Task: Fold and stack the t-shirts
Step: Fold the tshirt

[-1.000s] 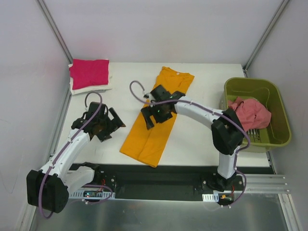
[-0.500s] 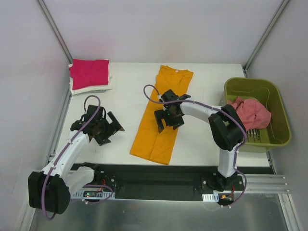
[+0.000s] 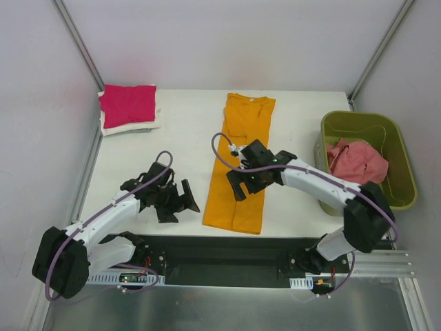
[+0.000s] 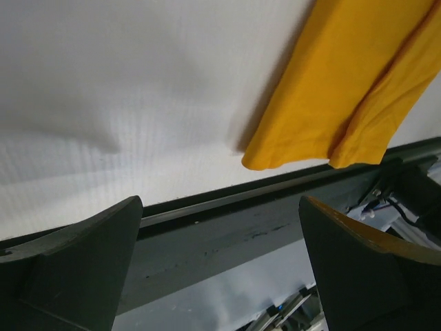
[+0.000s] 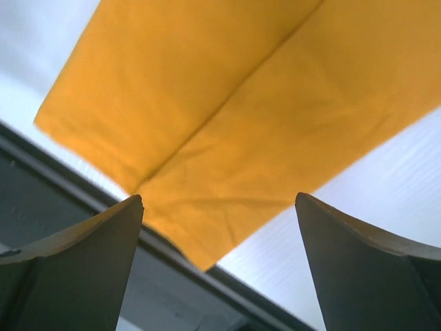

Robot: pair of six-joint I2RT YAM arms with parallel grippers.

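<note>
Far-left corner: a folded magenta t-shirt [image 3: 128,105] lies on a folded white cloth [image 3: 110,127]. The left arm reaches low along the near edge of the white table [image 3: 179,138]. The left gripper [image 3: 178,203] is just left of the orange shirt's hem, jaws spread wide and empty. Centre: a long orange t-shirt [image 3: 242,138], folded lengthwise, lies flat (hem at the near edge). The right arm bends leftward. The right gripper [image 3: 247,185] is over the strip's lower half, jaws released. Right: an olive-green plastic basket [image 3: 406,172] holds a crumpled pink garment [image 3: 355,160].

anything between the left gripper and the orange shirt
Nothing: in the top view only bare white table separates the left gripper from the orange shirt.
</note>
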